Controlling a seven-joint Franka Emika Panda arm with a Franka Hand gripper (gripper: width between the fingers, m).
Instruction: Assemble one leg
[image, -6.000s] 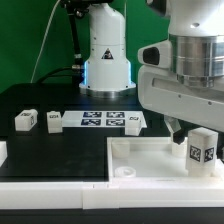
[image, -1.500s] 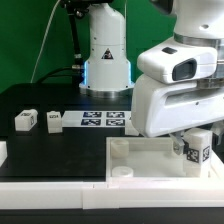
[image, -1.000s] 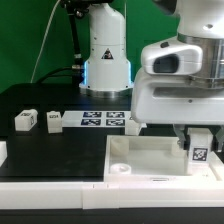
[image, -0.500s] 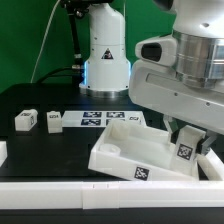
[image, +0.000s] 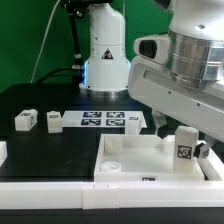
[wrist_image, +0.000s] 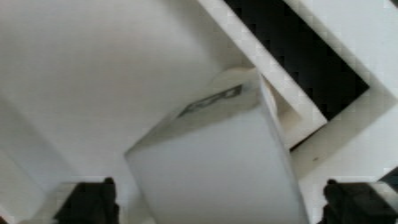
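Observation:
A white leg (image: 184, 148) with a black-and-white tag stands upright in the corner of the big white tabletop piece (image: 125, 160) at the exterior view's right. My gripper (image: 184, 138) straddles this leg with a finger on each side. In the wrist view the leg (wrist_image: 210, 160) fills the space between the two dark fingertips (wrist_image: 89, 202), with a thin gap on either side. The jaws are open. Two more legs (image: 25, 120) (image: 53, 121) lie on the black table at the exterior view's left.
The marker board (image: 105, 120) lies behind the tabletop piece. The arm's white base (image: 105, 60) stands at the back. A white ledge (image: 50, 190) runs along the front. Another white part (image: 2, 152) shows at the left edge.
Half a second ago the tabletop piece was tipped up at its left side; now it lies flat again, shifted slightly. My wrist has turned over the leg, which stays in its corner.

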